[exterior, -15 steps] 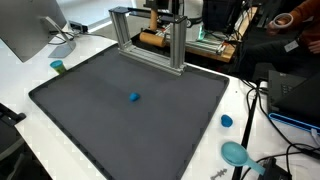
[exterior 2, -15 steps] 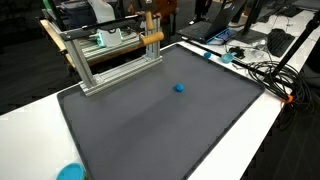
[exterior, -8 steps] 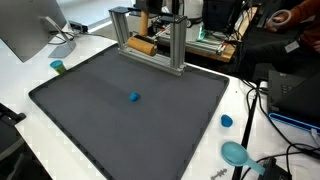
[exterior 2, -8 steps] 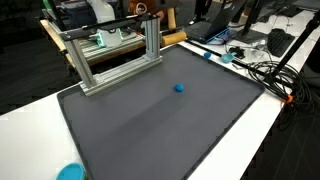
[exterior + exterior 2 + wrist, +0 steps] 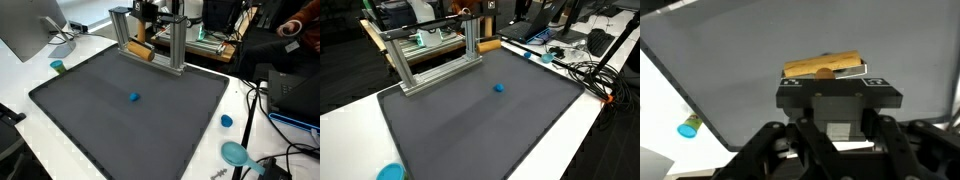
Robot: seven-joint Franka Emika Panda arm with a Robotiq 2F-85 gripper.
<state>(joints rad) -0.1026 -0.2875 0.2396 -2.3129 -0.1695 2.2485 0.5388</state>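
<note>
Wooden roller (image 5: 823, 66), seemingly one, in claw (image 5: 824, 78).

No writing, label, brand, number or sign is legible anywhere, neither on the wooden roller (image 5: 823, 68), the metal frame (image 5: 179, 45), the dark mat (image 5: 120, 115) nor the monitor (image 5: 25, 28) on the worktop (image 5: 15, 85).

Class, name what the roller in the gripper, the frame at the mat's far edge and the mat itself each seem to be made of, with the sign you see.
The roller in the gripper: likely wood, matte tan with a darker knot-like spot.
The frame: probably aluminium, straight silver-grey bars with a dull sheen.
The mat: perhaps rubber or foam, flat dark grey without glare; hard to tell.
</note>
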